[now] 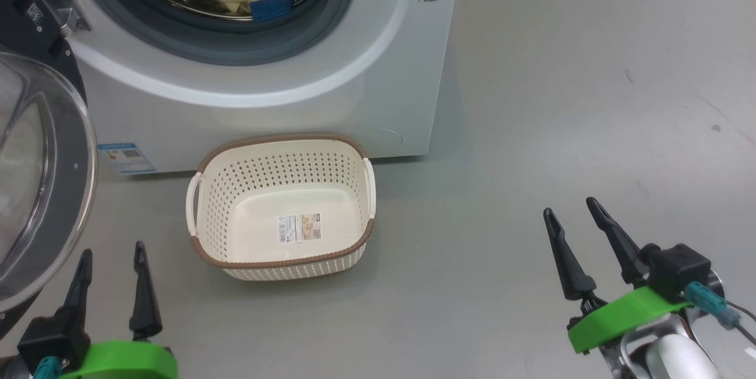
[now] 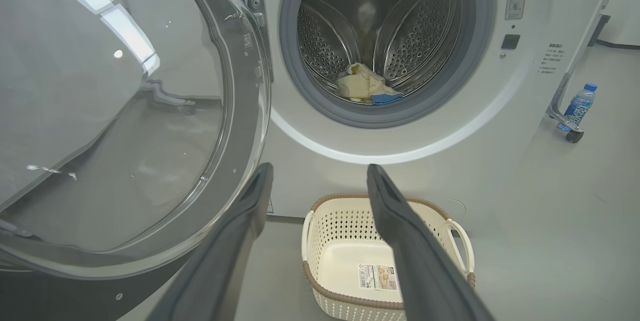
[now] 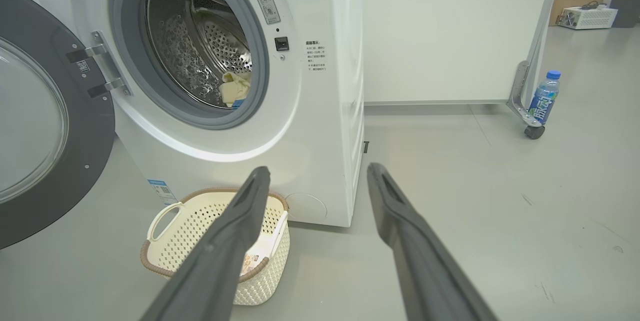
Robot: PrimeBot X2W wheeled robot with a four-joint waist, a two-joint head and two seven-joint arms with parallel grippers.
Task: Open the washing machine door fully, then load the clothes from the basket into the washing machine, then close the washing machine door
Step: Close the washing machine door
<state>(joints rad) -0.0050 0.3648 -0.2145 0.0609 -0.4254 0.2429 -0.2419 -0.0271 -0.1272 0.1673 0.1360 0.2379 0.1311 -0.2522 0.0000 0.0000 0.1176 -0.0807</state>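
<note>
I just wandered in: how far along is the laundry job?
Done: the washing machine door is wide open, the basket is empty, the clothes lie inside the washing machine. In hand: nothing; left gripper and right gripper hang open. Left: shutting the door.

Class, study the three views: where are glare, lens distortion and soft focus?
Left wrist view: bright lights reflect as patches in the glass of the washing machine door, and the left claw looks slightly soft, close to the lens. Right wrist view: the washing machine leans and bows from the wide lens; its steel drum glints. Head view: even light, faint shadow beside the basket.
</note>
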